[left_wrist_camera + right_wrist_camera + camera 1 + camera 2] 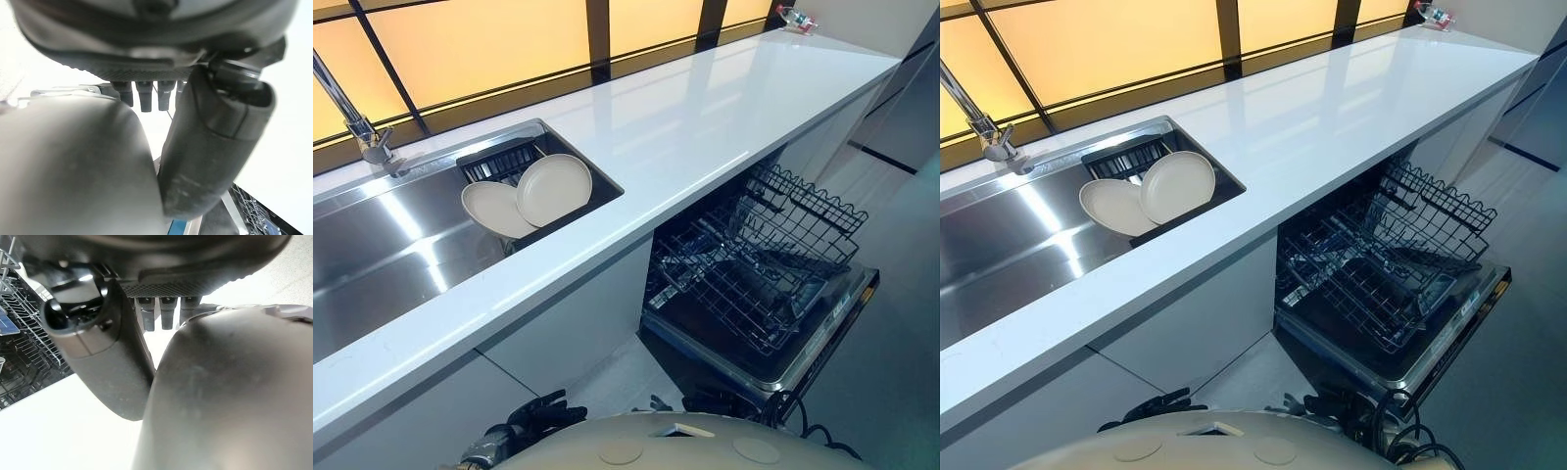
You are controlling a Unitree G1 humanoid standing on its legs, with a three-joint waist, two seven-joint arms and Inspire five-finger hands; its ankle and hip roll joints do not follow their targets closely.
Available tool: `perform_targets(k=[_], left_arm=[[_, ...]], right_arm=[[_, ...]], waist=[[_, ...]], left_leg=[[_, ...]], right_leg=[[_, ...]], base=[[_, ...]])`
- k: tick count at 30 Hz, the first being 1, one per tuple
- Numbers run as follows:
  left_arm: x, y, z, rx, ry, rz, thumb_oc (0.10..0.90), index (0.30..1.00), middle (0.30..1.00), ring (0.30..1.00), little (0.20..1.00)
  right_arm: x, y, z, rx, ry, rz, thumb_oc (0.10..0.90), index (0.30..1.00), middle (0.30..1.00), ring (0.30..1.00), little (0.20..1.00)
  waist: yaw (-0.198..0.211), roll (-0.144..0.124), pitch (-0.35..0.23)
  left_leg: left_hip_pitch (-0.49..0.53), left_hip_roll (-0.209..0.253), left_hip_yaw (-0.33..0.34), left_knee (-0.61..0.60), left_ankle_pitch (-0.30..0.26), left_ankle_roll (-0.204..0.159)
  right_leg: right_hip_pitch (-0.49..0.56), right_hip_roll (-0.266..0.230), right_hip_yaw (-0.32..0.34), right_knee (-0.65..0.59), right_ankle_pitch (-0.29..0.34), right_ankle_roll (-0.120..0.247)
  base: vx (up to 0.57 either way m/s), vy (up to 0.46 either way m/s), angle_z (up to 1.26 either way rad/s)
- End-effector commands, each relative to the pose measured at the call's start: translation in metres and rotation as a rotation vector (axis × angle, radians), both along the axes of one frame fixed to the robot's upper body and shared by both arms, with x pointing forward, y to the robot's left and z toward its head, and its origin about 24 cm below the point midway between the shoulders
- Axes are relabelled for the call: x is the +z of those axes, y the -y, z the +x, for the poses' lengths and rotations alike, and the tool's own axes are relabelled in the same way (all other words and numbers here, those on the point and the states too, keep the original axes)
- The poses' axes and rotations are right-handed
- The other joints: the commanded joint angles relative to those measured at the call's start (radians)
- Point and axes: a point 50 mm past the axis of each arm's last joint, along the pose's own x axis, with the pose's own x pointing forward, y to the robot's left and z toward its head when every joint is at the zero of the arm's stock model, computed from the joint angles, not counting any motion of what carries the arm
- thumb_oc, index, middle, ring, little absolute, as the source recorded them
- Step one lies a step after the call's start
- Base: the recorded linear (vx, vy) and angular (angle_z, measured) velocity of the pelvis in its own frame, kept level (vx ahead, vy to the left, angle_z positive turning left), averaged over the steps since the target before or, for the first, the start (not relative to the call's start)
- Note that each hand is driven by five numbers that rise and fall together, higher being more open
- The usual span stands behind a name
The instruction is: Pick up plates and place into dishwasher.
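While the left robot hand (536,413) hangs low before the table (705,108), fingers loosely relaxed and empty, two cream plates (553,189) lean in a dark rack (499,160) inside the sink (372,245); rightward the dishwasher (803,343) stands open, wire basket (773,245) out, and the right robot hand (98,347) hangs nearby, relaxed and empty.

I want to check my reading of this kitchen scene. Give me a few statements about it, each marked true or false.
1. Two plates stand in the sink. True.
2. The dishwasher is shut. False: it is open, with its rack pulled out.
3. The rack holds no plate. True.
4. The left hand holds a plate. False: it hangs low in front of the counter, holding nothing.
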Motion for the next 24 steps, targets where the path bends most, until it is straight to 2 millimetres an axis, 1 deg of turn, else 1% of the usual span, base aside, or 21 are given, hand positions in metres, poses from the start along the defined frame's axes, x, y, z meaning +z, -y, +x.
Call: perform_targets(k=[1,8,13,17,19,21,23,24], left_arm=[[0.003,0.01,0.028,-0.008,0.088,-0.043,0.8,0.9,0.9,0.9,0.9],[0.003,0.009,0.027,0.017,0.09,-0.067,0.8,0.9,0.9,0.9,0.9],[0.004,0.011,0.03,0.099,0.118,-0.14,0.8,0.9,0.9,0.9,0.9],[0.007,0.019,0.035,0.241,0.175,-0.318,0.8,0.9,0.9,0.9,0.9],[0.011,0.023,0.044,0.281,0.227,-0.411,0.8,0.9,0.9,0.9,0.9],[0.013,0.025,0.048,0.283,0.249,-0.45,0.8,0.9,0.9,0.9,0.9],[0.016,0.028,0.054,0.245,0.283,-0.493,0.8,0.9,0.9,0.9,0.9],[0.019,0.031,0.061,0.145,0.314,-0.496,0.8,0.9,0.9,0.9,0.9]], right_arm=[[0.002,-0.005,0.02,0.075,0.037,0.016,0.8,0.9,0.9,0.9,0.9],[0.003,-0.002,0.021,0.081,0.03,0.005,0.8,0.9,0.9,0.9,0.9],[0.004,-0.001,0.025,0.084,0.038,-0.002,0.8,0.9,0.9,0.9,0.9],[0.004,0.001,0.026,0.091,0.042,-0.01,0.8,0.9,0.9,0.9,0.9],[0.005,0.002,0.027,0.094,0.041,-0.013,0.8,0.9,0.9,0.9,0.9],[0.005,0.003,0.028,0.097,0.042,-0.014,0.8,0.9,0.9,0.9,0.9],[0.006,0.004,0.029,0.102,0.042,-0.018,0.8,0.9,0.9,0.9,0.9],[0.006,0.005,0.03,0.11,0.043,-0.023,0.8,0.9,0.9,0.9,0.9]], waist=[[-0.007,0.033,0.049],[-0.007,0.033,0.051],[-0.005,0.035,0.056],[-0.006,0.037,0.057],[-0.009,0.04,0.059],[-0.01,0.042,0.06],[-0.012,0.044,0.06],[-0.015,0.049,0.061]], left_leg=[[0.009,-0.072,0.027,0.009,-0.096,0.043],[0.009,-0.072,0.027,0.008,-0.095,0.041],[0.008,-0.073,0.026,0.01,-0.093,0.041],[0.01,-0.073,0.026,0.01,-0.094,0.04],[0.011,-0.072,0.03,0.009,-0.094,0.039],[0.011,-0.072,0.03,0.009,-0.093,0.039],[0.011,-0.072,0.032,0.008,-0.092,0.039],[0.011,-0.072,0.035,0.007,-0.092,0.039]], right_leg=[[-0.016,0.065,-0.027,0.115,-0.133,0.021],[-0.015,0.066,-0.025,0.113,-0.133,0.02],[-0.016,0.065,-0.025,0.117,-0.132,0.019],[-0.015,0.066,-0.022,0.116,-0.132,0.019],[-0.016,0.066,-0.019,0.118,-0.132,0.019],[-0.017,0.066,-0.019,0.119,-0.131,0.018],[-0.018,0.066,-0.018,0.12,-0.131,0.019],[-0.019,0.065,-0.017,0.121,-0.131,0.02]], base=[[0.0,0.0,0.0],[0.0,0.0,0.0],[0.0,0.0,0.0],[0.0,0.0,0.0],[0.0,0.0,0.0],[0.0,0.0,0.0],[0.0,0.0,0.0],[0.0,0.0,0.0]])
